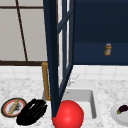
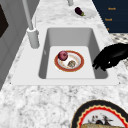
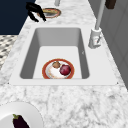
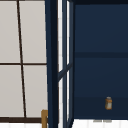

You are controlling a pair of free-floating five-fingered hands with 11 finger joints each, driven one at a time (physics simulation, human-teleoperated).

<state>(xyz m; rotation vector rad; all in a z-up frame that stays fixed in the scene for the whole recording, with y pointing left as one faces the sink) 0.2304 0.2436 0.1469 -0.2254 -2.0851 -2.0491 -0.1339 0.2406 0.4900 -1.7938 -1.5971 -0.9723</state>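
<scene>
My left hand hovers over the counter's front edge, between a dark-rimmed plate and the sink. It holds nothing and its fingers hang relaxed. From the left side this hand reaches over the sink's front rim. From the right side the hand is beside the dark-rimmed plate. In the basin lies a red-rimmed plate with a red round fruit and a brownish piece. A big red ball sits low in the front view, before the sink.
An open dark-blue cabinet door hangs over the sink. A small jar stands on the cabinet shelf. A white plate with an eggplant sits on the right counter. The faucet rises behind the basin.
</scene>
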